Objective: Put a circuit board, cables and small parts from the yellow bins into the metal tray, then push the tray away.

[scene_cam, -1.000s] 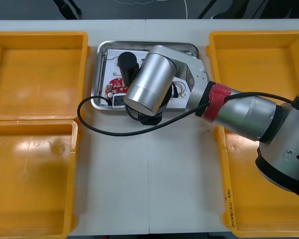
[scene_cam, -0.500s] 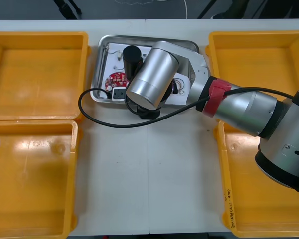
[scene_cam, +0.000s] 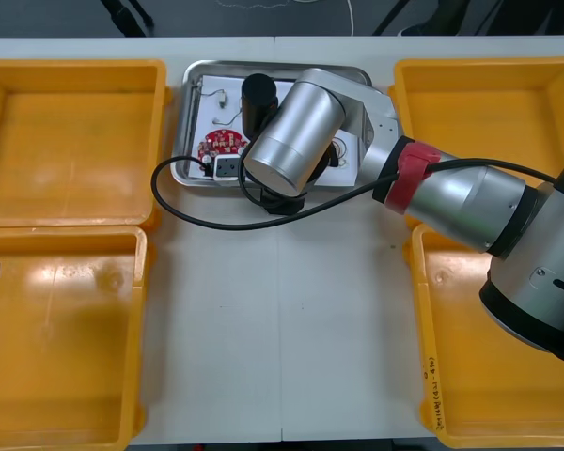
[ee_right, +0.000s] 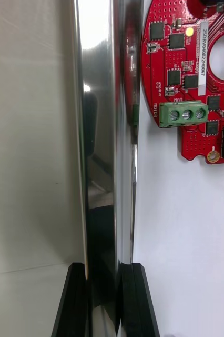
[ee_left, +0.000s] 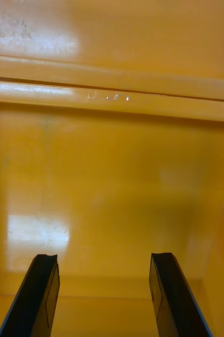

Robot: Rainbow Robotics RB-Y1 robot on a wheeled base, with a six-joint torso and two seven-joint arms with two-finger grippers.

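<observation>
Right gripper: black fingers clamped on the near rim of the shiny metal tray, one finger outside the wall and one inside.
Tray position: far middle of the light table, between the yellow plastic bins.
Round red circuit board: flat on the tray's white floor, just inside the gripped rim.
Left gripper: fingers wide apart, holding nothing, above the bare floor of a left-side yellow bin.
</observation>
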